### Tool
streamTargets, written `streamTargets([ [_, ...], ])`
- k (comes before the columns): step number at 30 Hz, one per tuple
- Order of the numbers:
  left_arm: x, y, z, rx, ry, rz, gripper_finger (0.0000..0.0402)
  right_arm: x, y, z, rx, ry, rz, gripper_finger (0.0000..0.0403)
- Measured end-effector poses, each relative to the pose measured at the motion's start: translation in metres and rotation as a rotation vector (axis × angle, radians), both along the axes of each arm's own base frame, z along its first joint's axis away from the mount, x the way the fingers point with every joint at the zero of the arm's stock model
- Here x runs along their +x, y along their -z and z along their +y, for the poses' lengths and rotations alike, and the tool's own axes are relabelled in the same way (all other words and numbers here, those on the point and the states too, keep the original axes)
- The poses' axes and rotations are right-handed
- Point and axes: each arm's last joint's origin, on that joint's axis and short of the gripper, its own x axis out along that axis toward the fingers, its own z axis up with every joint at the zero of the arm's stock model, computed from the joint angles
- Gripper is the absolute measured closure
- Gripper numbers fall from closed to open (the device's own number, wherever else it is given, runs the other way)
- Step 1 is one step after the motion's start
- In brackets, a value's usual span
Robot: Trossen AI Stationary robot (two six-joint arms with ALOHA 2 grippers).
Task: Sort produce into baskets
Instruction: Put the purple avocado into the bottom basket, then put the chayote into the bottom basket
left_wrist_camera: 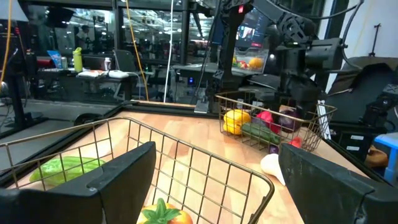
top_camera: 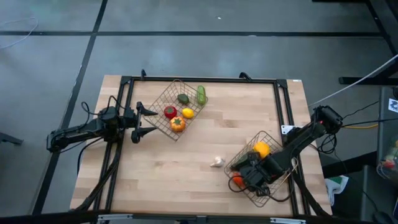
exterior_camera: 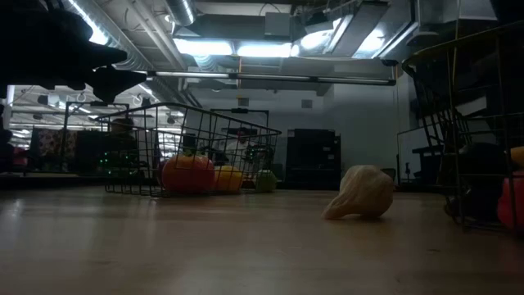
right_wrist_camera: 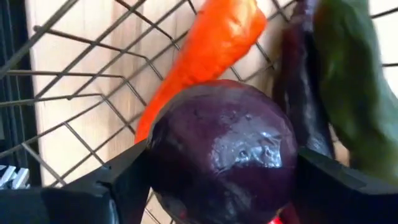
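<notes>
Wooden table (top_camera: 186,168) bearing two wire baskets; the step in hand appears to be placing a purple onion (right_wrist_camera: 224,149) into the right basket (top_camera: 273,140).

Right gripper (top_camera: 252,175): its jaws stand inside the right basket, closed on the purple onion, which fills the gap between them. Just beyond the jaws lie a carrot (right_wrist_camera: 205,56), an aubergine (right_wrist_camera: 298,99) and a green piece (right_wrist_camera: 354,87) (its kind cannot be told); a yellow pepper (top_camera: 262,149) sits at the basket's far end from the jaws. The next move, by judgement, calls for parting the jaws so that the onion drops clear of the carrot, then lifting out without catching the mesh.

Left gripper (top_camera: 144,121): jaws spread wide and empty, waiting just outside the left basket (top_camera: 165,96), which lies straight ahead of them. It holds a cucumber (top_camera: 201,94), an avocado (top_camera: 183,98), a red tomato (top_camera: 170,112), a lemon (top_camera: 187,113) and an orange pepper (top_camera: 177,124).

Garlic (top_camera: 216,162): alone on the bare table between the baskets, nearer the right jaws, and seemingly the last piece unsorted.
</notes>
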Motion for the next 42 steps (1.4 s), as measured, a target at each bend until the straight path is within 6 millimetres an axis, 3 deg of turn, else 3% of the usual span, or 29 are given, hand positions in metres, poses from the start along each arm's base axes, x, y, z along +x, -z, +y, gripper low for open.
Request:
streamTargets([
  [5,0.000,0.000,0.000,0.000,0.000,0.000,0.0066,-0.001,0.011,0.003,0.114,-0.028,0.018,0.0100],
  [12,0.000,0.000,0.000,0.000,0.000,0.000,0.0066,-0.004,0.022,0.000,0.099,-0.022,0.018,0.0097],
  [21,0.000,0.000,0.000,0.000,0.000,0.000,0.0066,-0.003,0.022,0.000,0.101,-0.022,0.016,0.0015],
  [25,0.000,0.000,0.000,0.000,0.000,0.000,0.0066,0.000,0.021,-0.003,0.160,-0.013,0.060,0.0012],
  [33,0.000,0.000,0.000,0.000,0.000,0.000,0.0066,0.017,-0.004,-0.012,0.322,0.014,0.152,0.0031],
  [38,0.000,0.000,0.000,0.000,0.000,0.000,0.0066,0.025,-0.032,-0.016,0.217,-0.010,0.087,0.0031],
  [42,0.000,0.000,0.000,0.000,0.000,0.000,0.0066,0.027,-0.061,-0.022,0.023,-0.017,0.009,0.0031],
])
